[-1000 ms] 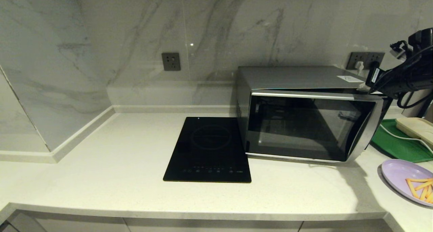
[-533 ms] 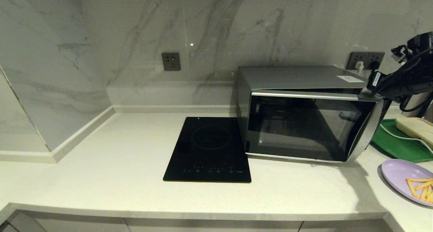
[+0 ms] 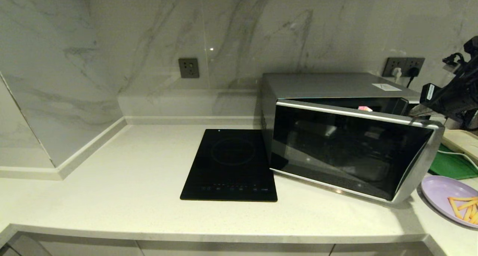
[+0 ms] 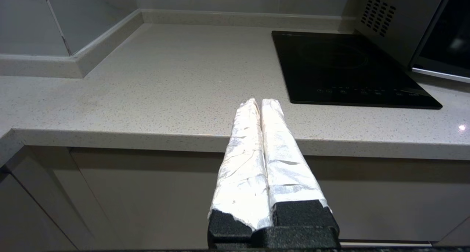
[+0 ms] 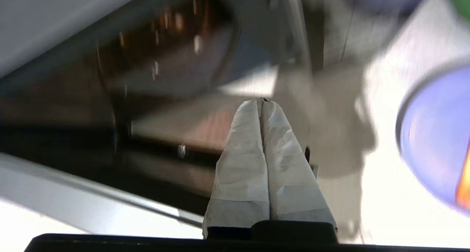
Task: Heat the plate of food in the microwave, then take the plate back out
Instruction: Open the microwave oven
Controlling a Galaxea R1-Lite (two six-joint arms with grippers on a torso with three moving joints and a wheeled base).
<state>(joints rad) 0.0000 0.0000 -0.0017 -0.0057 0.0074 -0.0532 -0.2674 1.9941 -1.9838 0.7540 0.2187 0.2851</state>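
The microwave [image 3: 336, 136] door stands partly open, the right pincer [image 5: 261, 104] pressed shut and empty by its handle edge. The plate of food [image 3: 448, 200] sits on the worktop [image 3: 112, 181] just right of the microwave: light, stiff, probably slick, best gripped at its rim. The left pincer [image 4: 259, 103] hangs closed, holding nothing, well left of the microwave.

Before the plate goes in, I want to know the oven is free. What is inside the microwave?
The microwave door stands only partly open. Through the top gap just a dark strip of cavity and a small pink spot show. The dark glass hides the floor, so its contents cannot be told.
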